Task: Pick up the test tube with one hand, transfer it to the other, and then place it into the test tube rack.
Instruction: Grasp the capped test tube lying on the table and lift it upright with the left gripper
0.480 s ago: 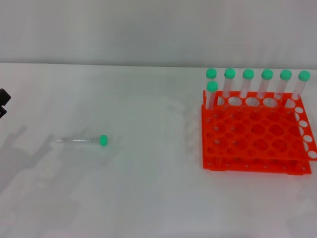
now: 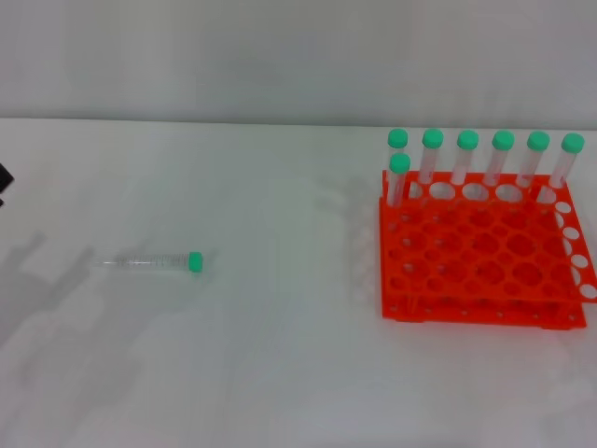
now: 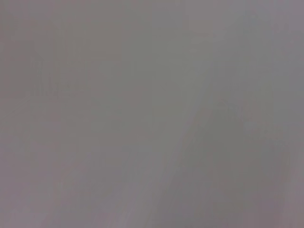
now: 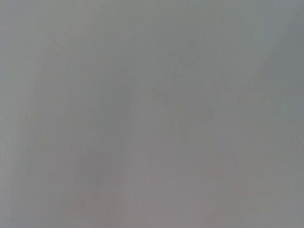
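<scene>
Table point(image 2: 280, 373) bears the test tube rack point(image 2: 480, 257) at right, unmoved; the test tube point(image 2: 154, 262) lies flat at left. My left gripper point(image 2: 3, 182) has retreated toward the edge; its fingers are open.

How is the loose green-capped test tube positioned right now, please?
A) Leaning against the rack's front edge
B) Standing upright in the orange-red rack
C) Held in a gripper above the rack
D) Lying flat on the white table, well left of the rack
D: the test tube lies on its side on the white table, apart from the test tube rack at right; no gripper holds it.
</scene>
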Motion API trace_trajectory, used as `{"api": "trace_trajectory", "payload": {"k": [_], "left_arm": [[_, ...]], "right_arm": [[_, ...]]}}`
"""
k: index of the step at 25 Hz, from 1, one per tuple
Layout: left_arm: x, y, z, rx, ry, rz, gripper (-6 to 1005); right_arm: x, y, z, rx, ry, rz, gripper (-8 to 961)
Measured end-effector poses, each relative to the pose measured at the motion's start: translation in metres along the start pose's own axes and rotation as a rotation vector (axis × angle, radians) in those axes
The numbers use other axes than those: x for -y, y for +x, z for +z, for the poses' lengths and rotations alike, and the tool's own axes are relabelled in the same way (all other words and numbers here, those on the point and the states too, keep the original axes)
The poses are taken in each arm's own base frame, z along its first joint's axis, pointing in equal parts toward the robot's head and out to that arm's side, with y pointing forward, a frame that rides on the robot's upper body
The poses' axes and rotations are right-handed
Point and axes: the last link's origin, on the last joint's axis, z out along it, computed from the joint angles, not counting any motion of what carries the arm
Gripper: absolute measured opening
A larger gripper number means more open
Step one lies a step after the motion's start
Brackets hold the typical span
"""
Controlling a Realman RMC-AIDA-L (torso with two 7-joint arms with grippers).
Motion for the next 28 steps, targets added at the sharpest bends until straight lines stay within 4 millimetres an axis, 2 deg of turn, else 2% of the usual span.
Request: {"api": "trace_trajectory", "payload": {"k": [3,14,18,22,28], "left_arm": [[0.001,-0.001,0.001,0.044,-0.012,-0.015,893],[-0.001,0.001,-0.004,0.03,-0.013,-0.135,894],[0.003,0.006,-0.003,0.062,-0.019,-0.119,894],[0.009,0.015,0.002,0.165,-0.04,-0.095,894],[0.019,0.046,0.005,0.371,-0.066,-0.009,893]], "right_arm": [[0.0,-0.001,0.0,0.004,0.001,-0.002,863],[0.003,0.003,-0.003,-0.02,0.019,0.023,857],[0.003,0.004,-0.005,-0.031,0.018,0.025,854],[0.004,0.004,-0.008,-0.036,0.021,0.037,852],[0.004,0.006,-0.011,-0.046,0.026,0.044,848]]}}
